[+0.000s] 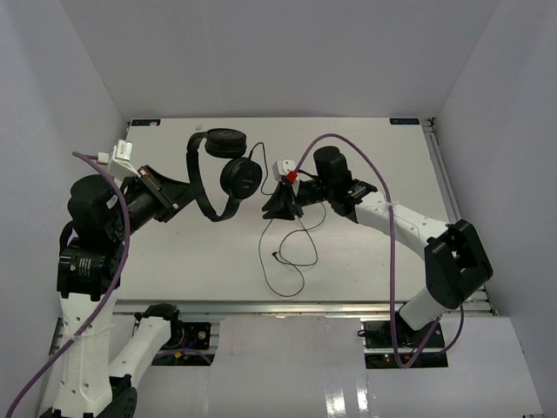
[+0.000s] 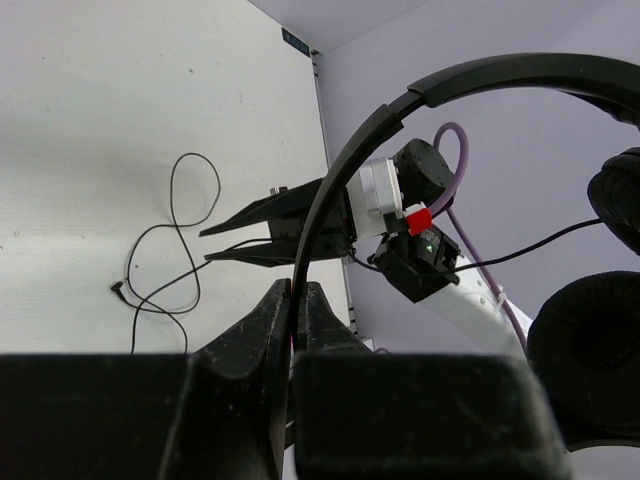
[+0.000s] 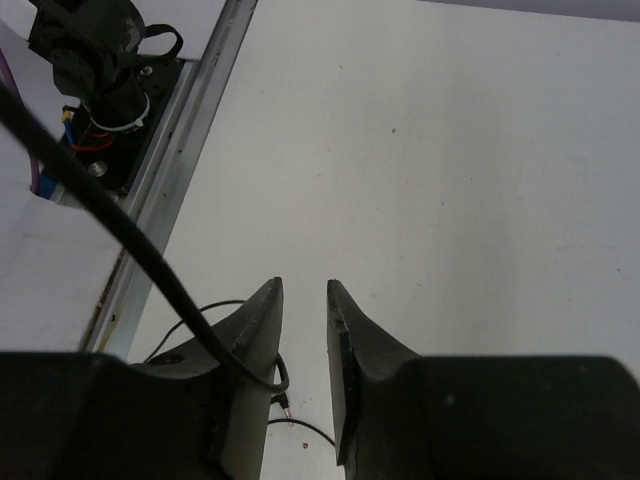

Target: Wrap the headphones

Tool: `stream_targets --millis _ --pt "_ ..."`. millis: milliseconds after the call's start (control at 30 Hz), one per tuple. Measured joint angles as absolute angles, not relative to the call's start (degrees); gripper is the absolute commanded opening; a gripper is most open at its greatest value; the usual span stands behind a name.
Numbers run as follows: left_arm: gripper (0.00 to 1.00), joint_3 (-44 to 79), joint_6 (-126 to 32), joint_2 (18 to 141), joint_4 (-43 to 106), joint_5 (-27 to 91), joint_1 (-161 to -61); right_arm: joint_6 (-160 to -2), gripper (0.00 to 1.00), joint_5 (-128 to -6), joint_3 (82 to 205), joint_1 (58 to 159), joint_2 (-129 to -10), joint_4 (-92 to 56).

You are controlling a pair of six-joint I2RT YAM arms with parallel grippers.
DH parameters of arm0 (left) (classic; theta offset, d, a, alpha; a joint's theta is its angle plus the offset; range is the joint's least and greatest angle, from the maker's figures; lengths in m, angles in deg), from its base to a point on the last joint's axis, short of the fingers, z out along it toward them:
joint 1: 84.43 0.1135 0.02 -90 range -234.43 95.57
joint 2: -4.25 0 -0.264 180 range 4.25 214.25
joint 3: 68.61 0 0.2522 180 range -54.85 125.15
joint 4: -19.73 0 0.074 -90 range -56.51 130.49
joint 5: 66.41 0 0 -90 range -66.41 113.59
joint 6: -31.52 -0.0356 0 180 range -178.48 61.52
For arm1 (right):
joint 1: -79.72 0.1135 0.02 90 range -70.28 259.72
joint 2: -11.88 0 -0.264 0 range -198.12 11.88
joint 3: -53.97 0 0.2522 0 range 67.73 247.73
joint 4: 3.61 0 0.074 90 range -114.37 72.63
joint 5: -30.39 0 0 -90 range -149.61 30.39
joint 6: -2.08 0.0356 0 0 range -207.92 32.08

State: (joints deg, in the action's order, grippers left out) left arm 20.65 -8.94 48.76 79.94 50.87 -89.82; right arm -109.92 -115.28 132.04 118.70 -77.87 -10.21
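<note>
Left gripper (image 2: 297, 312) is clamped on the thin, arched headband (image 2: 345, 180). The headphones (image 1: 226, 142) hang upper centre in the top view. Right gripper (image 3: 304, 300) has jaws narrowly apart with the cord between them. The cord (image 2: 530, 246) is thin and limp, its slack looped on the matte white table (image 1: 365, 261), plug (image 3: 286, 405) free. Best approach, I judge: pinch the cord near the round padded earcups (image 1: 241, 177), keep light tension and wind even turns.

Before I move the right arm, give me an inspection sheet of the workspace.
Surface: white table, loops of cord lying on it.
Job's things: headphones held up off the table; cord trails down from them.
Clutter: nothing seen.
Grippers: left gripper shut on the headband; right gripper around the cord, jaws slightly apart, no grip seen.
Cables: purple cables run along both arms.
Surroundings: white walls on three sides.
</note>
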Motion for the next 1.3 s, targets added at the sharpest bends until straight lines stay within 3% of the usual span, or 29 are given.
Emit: stream_targets --millis 200,467,667,967,1300 --pt "0.00 20.6 -6.9 49.0 79.7 47.7 -89.8 -105.2 0.13 -116.1 127.7 118.7 -74.1 -6.2" --pt "0.00 19.5 -3.8 49.4 77.2 45.1 -89.8 -98.7 0.08 -118.6 123.9 118.7 -67.8 -0.9" --pt "0.00 17.5 -1.7 50.3 73.9 42.1 -89.8 -101.3 0.08 -116.7 124.4 118.7 -64.0 -7.6" --pt "0.00 16.9 -3.9 56.7 71.7 32.2 -89.8 -116.6 0.08 -99.9 126.5 119.2 -56.4 -28.6" --pt "0.00 16.9 -11.4 67.3 70.8 22.8 -90.4 -132.6 0.08 -74.1 127.6 119.6 -52.2 -40.8"
